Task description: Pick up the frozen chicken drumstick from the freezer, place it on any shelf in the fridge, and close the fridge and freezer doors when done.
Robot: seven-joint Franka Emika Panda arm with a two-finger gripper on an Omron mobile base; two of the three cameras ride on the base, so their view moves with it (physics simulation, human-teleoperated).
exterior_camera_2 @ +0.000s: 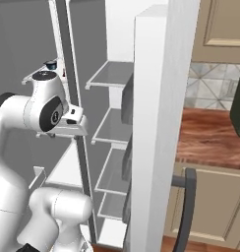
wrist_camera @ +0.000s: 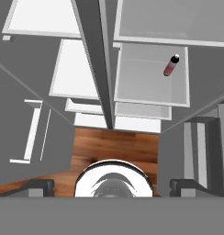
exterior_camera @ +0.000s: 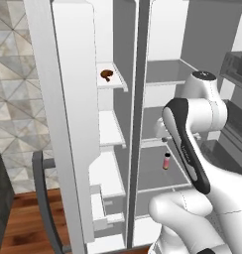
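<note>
- Fridge (exterior_camera: 167, 69), wider right compartment, grey shelves, door swung open.
- Freezer (exterior_camera: 113, 134), narrower left compartment, white shelves, door (exterior_camera: 73, 124) open too.
- Gripper (wrist_camera: 111, 183) points down between both compartments, jaws spread wide, holding nothing.
- Pink bottle (exterior_camera: 166, 161) with dark cap stands on a lower fridge shelf.
- Frozen chicken drumstick (exterior_camera: 106, 75) lies on an upper freezer shelf, well apart from gripper.

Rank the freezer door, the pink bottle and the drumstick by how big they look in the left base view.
1. Freezer door, by far the largest.
2. Pink bottle and drumstick: both tiny and look about alike, so I will not rank them.
</note>
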